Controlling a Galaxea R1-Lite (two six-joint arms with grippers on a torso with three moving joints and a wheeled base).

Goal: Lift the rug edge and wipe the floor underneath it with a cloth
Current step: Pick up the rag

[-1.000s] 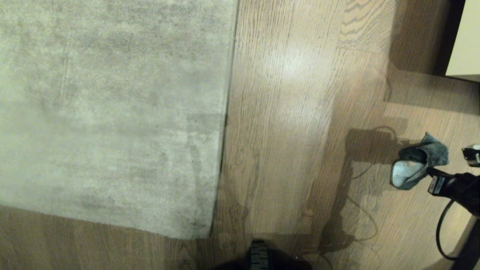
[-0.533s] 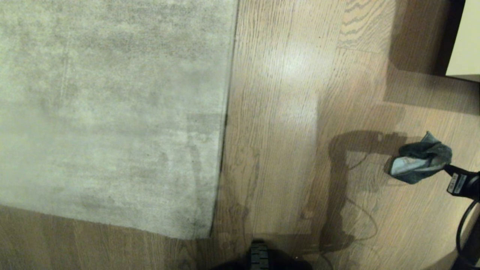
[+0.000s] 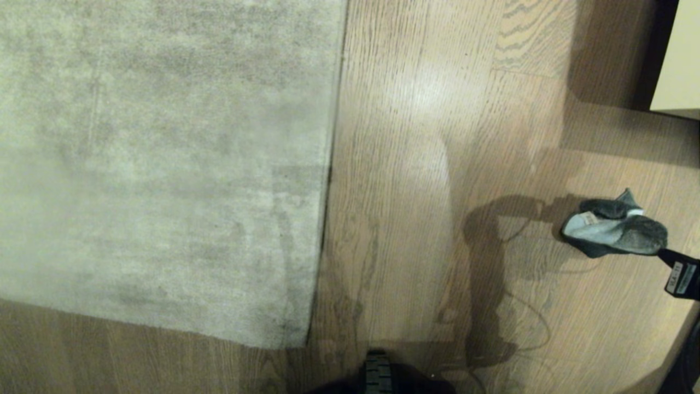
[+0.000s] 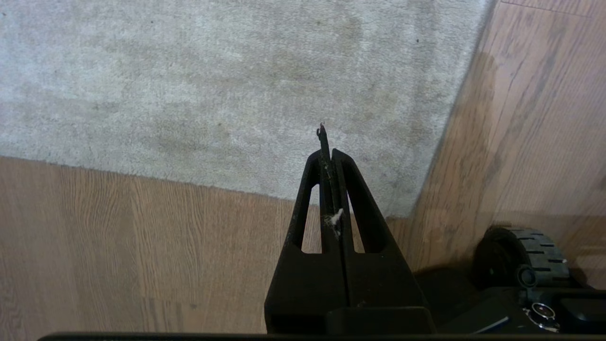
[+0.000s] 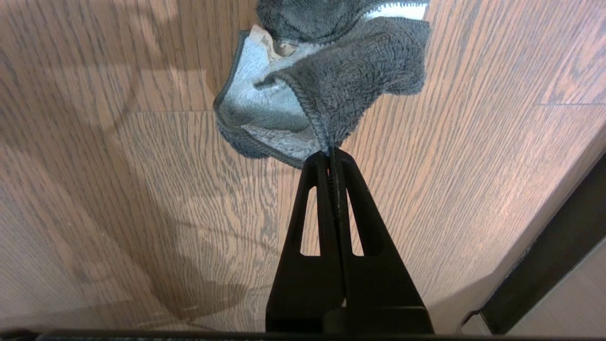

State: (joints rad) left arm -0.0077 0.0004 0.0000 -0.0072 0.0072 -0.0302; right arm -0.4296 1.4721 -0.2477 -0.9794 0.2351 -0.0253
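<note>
Cloth point(image 5: 312, 94) rests on the floor, one edge pinched in the closed right gripper point(image 5: 334, 154), well apart from the rug edge point(image 3: 331, 164), which lies flat, so lifting and wiping remain; left gripper point(image 4: 327, 142) closed, empty.

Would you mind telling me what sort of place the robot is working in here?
Probably a room in a home: a large pale rug lies flat on wood-plank floor, with a pale furniture corner at the far right.

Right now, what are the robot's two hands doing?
Left gripper: shut, holding nothing, above the rug corner.
Right gripper: shut on the grey cloth, over the wooden floor.
</note>
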